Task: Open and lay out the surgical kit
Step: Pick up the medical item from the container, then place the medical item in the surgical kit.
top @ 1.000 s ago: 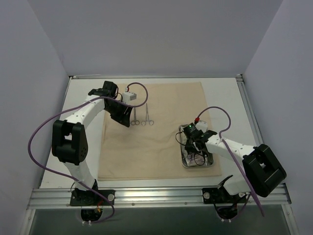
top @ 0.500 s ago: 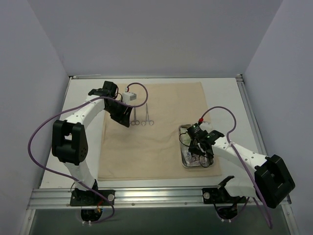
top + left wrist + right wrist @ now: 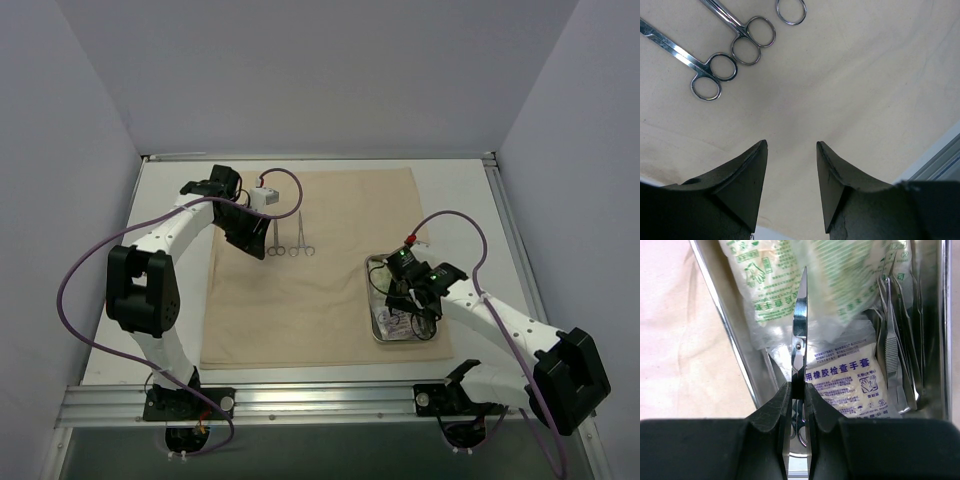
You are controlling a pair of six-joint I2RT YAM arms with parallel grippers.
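The beige cloth wrap (image 3: 330, 270) lies spread flat. Three ring-handled clamps (image 3: 288, 240) lie side by side on its far left part; in the left wrist view (image 3: 732, 55) their rings show just ahead. My left gripper (image 3: 248, 238) hovers open and empty over the cloth (image 3: 865, 90) beside them. The steel tray (image 3: 375, 330) sits on the cloth's right part. My right gripper (image 3: 408, 300) is over it, shut on a pair of steel scissors (image 3: 800, 325) held point forward above pale packets (image 3: 850, 380). Tweezers (image 3: 890, 340) lie along the tray's right wall (image 3: 946, 315).
The white table (image 3: 175, 310) has a bare strip left of the cloth. A metal rail (image 3: 320, 400) runs along the near edge. Purple cables (image 3: 80, 270) loop off both arms. Grey walls close in the sides and back.
My right arm has swung its elbow out to the right and the gripper has risen over the tray. The left arm has not moved.
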